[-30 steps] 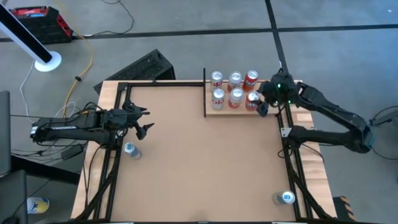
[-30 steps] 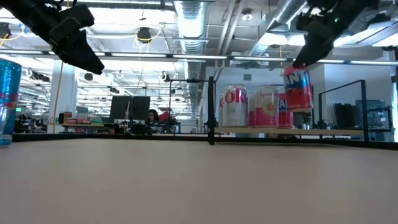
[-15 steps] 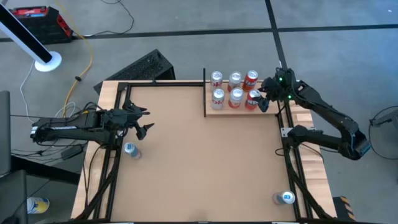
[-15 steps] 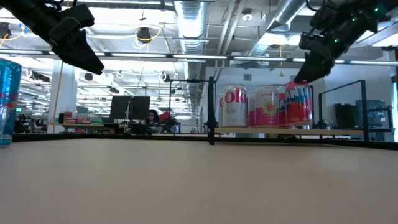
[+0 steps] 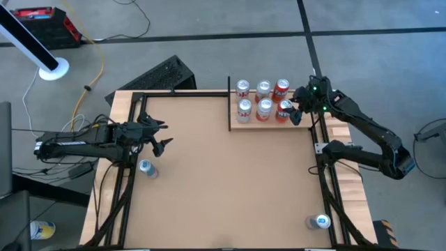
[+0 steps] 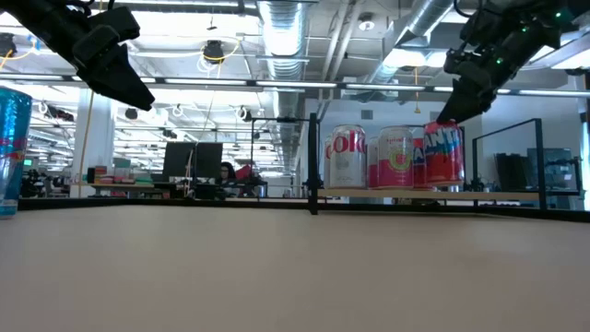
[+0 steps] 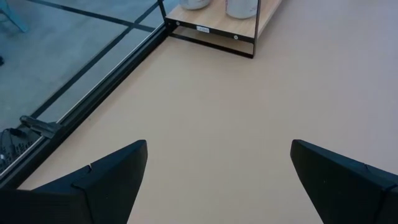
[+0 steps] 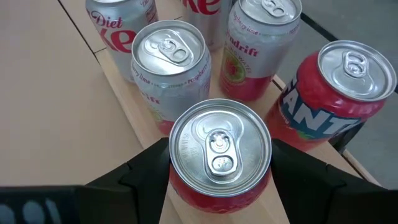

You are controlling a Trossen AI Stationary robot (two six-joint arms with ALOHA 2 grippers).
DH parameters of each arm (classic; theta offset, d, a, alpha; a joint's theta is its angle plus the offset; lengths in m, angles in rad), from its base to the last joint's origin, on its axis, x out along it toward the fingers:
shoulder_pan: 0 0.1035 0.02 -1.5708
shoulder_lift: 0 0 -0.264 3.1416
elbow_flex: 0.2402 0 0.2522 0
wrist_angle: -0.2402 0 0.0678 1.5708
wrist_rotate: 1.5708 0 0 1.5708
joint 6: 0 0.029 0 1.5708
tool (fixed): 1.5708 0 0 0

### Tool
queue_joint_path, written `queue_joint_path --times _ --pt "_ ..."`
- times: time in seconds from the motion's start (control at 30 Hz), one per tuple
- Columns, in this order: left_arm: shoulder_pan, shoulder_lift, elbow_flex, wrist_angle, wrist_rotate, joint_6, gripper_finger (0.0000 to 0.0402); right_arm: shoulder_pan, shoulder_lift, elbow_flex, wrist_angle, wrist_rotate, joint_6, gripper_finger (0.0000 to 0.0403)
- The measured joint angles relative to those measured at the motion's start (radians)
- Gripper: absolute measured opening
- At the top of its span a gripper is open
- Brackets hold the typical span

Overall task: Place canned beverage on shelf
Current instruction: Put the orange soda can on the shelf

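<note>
A red canned beverage [image 8: 219, 155] stands upright on the pale wood shelf [image 8: 134, 118], at its near right corner [image 5: 283, 109], beside several other cans. My right gripper [image 8: 219, 168] reaches over it from the right [image 5: 288, 113] and is shut on it. My left gripper [image 5: 162, 137] hangs open and empty above the table's left side, and its wrist view [image 7: 217, 168] shows bare tabletop between the fingers. My right gripper pinches the red can's upper wall just below its rim [image 8: 174, 168] between its two fingers, one on each side. The fingers come slanting down from above. The can stands upright with its bottom on the shelf plank [image 6: 444, 187].
A blue can [image 5: 145, 167] stands near the table's left edge, close below my left gripper. Another blue can [image 5: 320, 222] stands at the near right. Black posts [image 6: 313, 161] stand at the shelf's ends. The table's middle is bare.
My right gripper has gone down with the red can, which was lifted clear a second ago and now stands on the shelf's near right corner. For the last half second nothing has moved.
</note>
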Motion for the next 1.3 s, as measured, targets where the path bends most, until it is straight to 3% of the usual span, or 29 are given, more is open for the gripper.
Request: queue_joint_path --times 0.87,1.3 --pt "0.000 0.000 0.000 0.000 0.001 0.000 0.0382 0.000 0.077 0.002 0.041 0.001 0.051 0.0282" --pt "0.000 0.000 0.000 0.000 0.001 0.000 0.0382 0.001 0.077 0.064 -0.009 0.010 0.108 0.0317"
